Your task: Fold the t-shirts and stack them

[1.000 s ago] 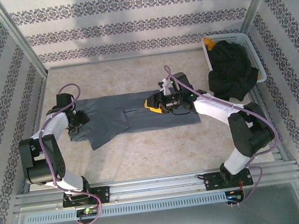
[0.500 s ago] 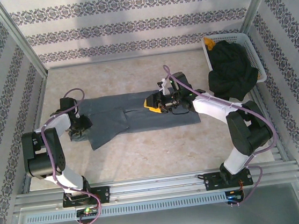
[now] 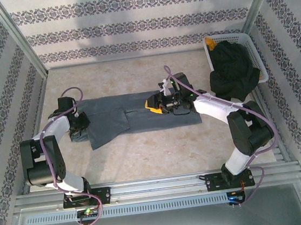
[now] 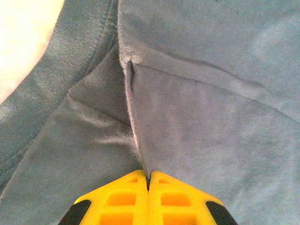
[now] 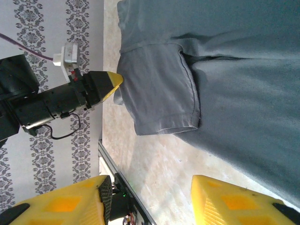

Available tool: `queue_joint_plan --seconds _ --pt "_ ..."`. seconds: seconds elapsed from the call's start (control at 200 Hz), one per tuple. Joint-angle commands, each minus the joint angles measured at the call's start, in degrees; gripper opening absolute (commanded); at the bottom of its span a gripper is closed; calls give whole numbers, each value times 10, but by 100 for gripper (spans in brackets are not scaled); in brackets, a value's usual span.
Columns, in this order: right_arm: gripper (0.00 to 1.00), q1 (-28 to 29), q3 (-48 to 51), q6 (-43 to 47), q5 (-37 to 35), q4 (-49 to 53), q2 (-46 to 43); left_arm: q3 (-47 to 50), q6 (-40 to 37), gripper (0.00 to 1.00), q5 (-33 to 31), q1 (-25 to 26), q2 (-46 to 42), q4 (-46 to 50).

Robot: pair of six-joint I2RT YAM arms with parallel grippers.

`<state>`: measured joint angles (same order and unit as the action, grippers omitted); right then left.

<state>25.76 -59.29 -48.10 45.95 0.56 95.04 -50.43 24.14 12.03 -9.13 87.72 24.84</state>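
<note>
Grey shirt: the grey shirt point(image 3: 139, 111) lies stretched out flat across the table point(image 3: 161, 155), collar end to the left, with one sleeve poking out toward the near edge.
Black shirt: the black shirt point(image 3: 236, 73) sits bunched up in the white basket point(image 3: 239, 36) at the far right, spilling over its near rim, well apart from the grey one.
Left hand: the left gripper point(image 4: 148, 180) has its yellow fingers pressed together, pinching a fold of grey cloth just beside the collar.
Right hand: the right gripper point(image 5: 149, 192) hangs over the other half of the grey shirt with its fingers spread and nothing between them.
Done so far: as I judge it, little. One shirt is laid out and gripped at one end, and I see no tidy folded bundle or stack.
Left to do: fold the grey shirt, take the black one out of the basket, fold it too, and set one on the other.
Unclear: whether the grey shirt is already doubled along its length.
</note>
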Motion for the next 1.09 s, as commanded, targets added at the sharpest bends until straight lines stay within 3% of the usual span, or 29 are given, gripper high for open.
queue_joint_plan --seconds 0.0,0.235,0.615,0.809,0.874,0.989,1.089 --pt "49 4 -15 3 7 5 5 -28 36 0 1 -5 -12 35" --pt "49 1 -16 7 6 15 0 -106 61 0 0 -15 22 79" --pt "48 -6 6 11 4 22 -22 -231 22 0 -17 -28 136 119" --pt "48 -9 16 13 -2 26 -33 -264 -2 6 -48 -28 183 127" --pt "48 -11 19 16 -7 32 -37 -266 -6 13 -57 -28 188 120" --pt "46 -23 17 41 -39 72 -46 -267 6 44 -92 -26 171 128" --pt "40 -58 10 70 -94 136 -53 -234 50 52 -141 -19 107 135"
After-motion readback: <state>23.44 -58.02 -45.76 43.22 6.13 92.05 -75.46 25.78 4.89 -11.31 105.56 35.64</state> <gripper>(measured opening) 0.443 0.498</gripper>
